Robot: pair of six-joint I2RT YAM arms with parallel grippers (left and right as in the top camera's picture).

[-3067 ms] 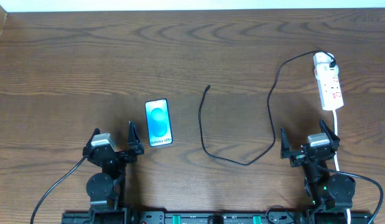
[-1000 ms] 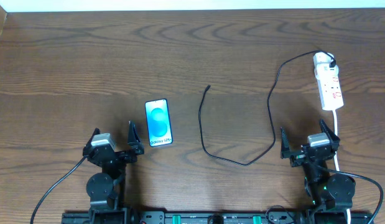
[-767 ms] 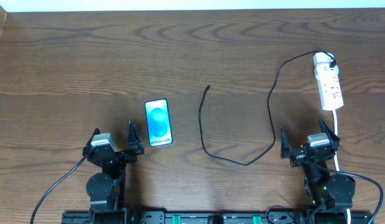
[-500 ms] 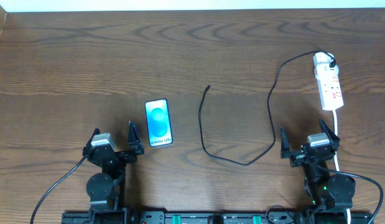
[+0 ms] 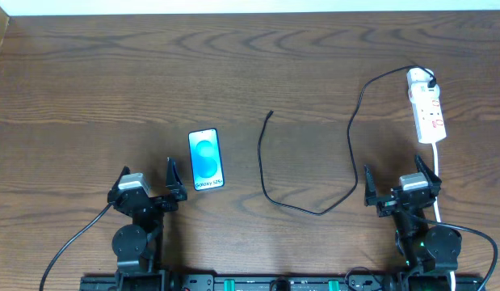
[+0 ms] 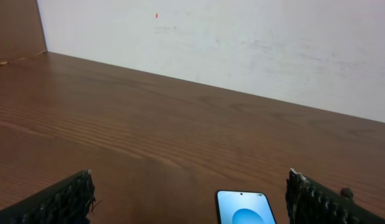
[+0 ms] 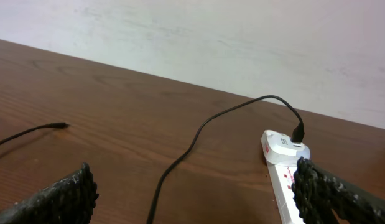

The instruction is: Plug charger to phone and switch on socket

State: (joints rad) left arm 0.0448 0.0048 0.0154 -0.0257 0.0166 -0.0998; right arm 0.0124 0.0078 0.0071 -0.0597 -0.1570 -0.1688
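I am holding my left claw point(image 5: 147, 174) and right claw point(image 5: 392, 171) wide open and empty, well above the desk point(image 5: 112, 81). The phone point(image 5: 205, 159) is lying face up just ahead of the left one. The charger point(image 5: 270, 190) is snaking across the middle (plug in the socket point(image 5: 426, 113), far right), with its tip lying loose near the phone.

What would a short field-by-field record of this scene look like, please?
phone: flat on the table, screen up, ahead of the left gripper
charger: tip loose on the table, right of the phone, not touching it; plug in the socket's far end
socket: far right; switch state cannot be told
left gripper: open, empty
right gripper: open, empty
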